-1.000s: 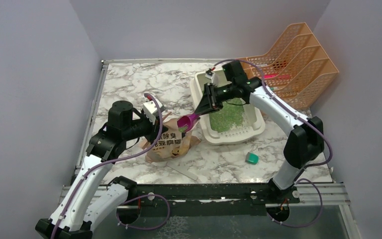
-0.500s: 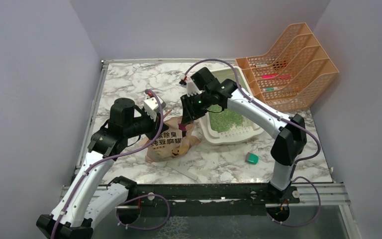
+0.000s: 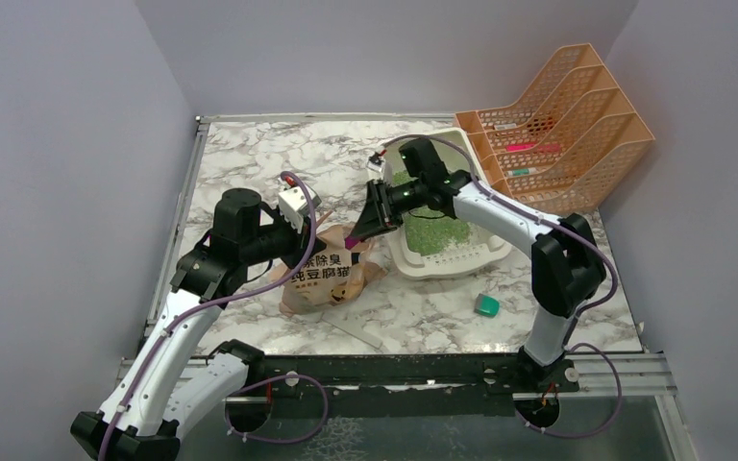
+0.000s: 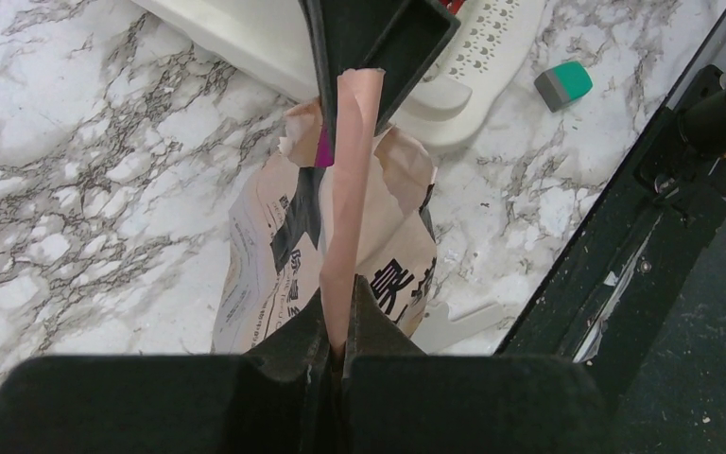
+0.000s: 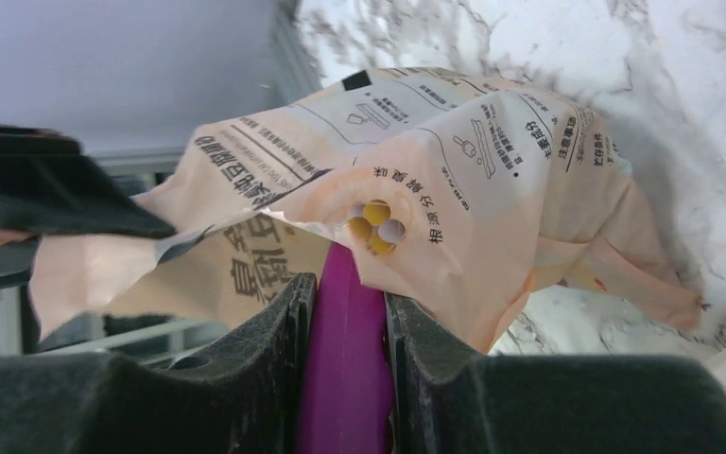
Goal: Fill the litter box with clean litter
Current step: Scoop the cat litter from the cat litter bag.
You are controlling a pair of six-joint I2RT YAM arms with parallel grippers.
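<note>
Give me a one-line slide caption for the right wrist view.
The right arm's jaws clamp a magenta scoop tucked into the torn paper bag on the marble table.

This looks like a robot lab. Plain grey walls box in a small table with a marble look. The left arm and the right arm are bolted to a black rail, with purple wires hanging loose.

Printed on bag face just below left claw: 除臭 over 豆腐猫. Fine print above right claw not legible
</note>
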